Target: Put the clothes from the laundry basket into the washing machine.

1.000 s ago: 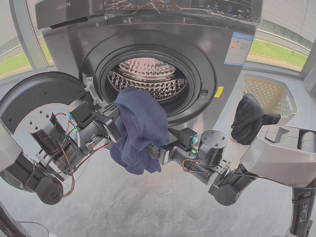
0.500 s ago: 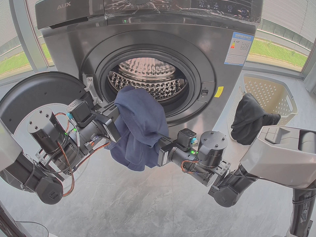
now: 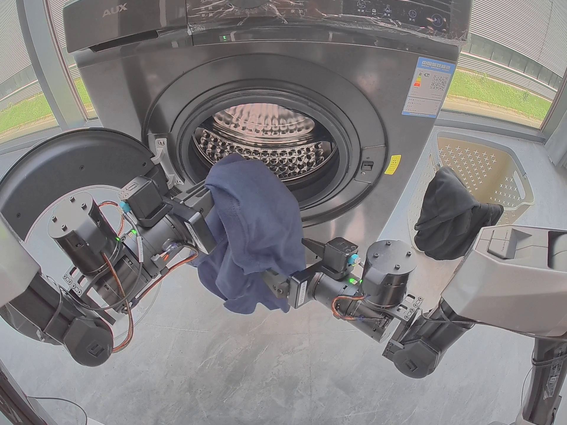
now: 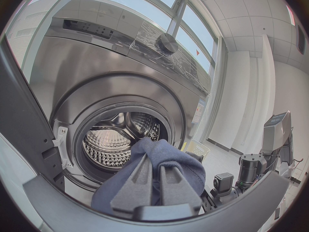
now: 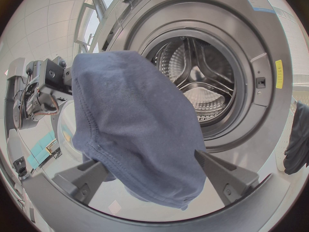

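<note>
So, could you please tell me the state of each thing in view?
Washing machine door: open.
Drum: no clothes visible inside.
Blue garment: held outside the opening.
Left pincer: shut on blue garment.
Right pincer: open, at the garment's lower part.
Black garment: draped over laundry basket rim.

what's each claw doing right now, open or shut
Left claw: closed on the blue garment.
Right claw: open wide, with that garment hanging in the gap.
</note>
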{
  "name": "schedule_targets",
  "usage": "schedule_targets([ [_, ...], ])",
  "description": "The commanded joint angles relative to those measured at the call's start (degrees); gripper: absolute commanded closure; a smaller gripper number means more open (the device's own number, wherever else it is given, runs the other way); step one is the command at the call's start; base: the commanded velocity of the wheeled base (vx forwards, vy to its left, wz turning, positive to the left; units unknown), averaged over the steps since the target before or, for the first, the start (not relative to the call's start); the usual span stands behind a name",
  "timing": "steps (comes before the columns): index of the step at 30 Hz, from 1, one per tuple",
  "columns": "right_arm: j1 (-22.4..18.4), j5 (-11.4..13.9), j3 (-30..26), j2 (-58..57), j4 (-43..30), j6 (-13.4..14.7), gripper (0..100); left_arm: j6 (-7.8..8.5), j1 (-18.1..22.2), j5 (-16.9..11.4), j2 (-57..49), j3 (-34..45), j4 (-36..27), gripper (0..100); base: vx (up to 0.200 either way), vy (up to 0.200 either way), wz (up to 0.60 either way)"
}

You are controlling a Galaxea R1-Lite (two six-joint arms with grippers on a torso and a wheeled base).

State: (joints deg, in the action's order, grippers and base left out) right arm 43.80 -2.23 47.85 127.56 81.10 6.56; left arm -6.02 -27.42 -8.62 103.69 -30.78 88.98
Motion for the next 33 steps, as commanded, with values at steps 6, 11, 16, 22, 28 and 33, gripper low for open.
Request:
schedule_targets([
  [6,1.55,0.21,3.66,1.81,-0.68,-0.93,0,-0.04,-0.27,0.01,-0.07,0.02,0.05,100,0.0,0.0,0.0],
  [11,1.99,0.21,5.68,3.22,-0.77,-0.93,0,-0.04,-0.36,0.01,0.11,0.02,0.05,100,0.0,0.0,0.0],
  [16,1.99,0.03,8.05,4.89,-0.68,-0.93,0,-0.13,-0.36,0.09,0.37,-0.07,0.05,100,0.0,0.0,0.0],
  [22,2.08,0.03,8.05,4.54,-0.07,-0.76,100,-0.13,0.08,0.09,0.55,-0.07,0.05,100,0.0,0.0,0.0],
  [28,1.9,-0.05,1.81,-1.26,0.28,-0.41,100,-0.22,0.26,0.09,0.63,0.02,0.05,100,0.0,0.0,0.0],
  [33,0.23,-0.49,-5.13,-9.53,-0.33,-0.14,100,-0.13,0.35,0.01,0.55,0.63,0.05,100,0.0,0.0,0.0],
])
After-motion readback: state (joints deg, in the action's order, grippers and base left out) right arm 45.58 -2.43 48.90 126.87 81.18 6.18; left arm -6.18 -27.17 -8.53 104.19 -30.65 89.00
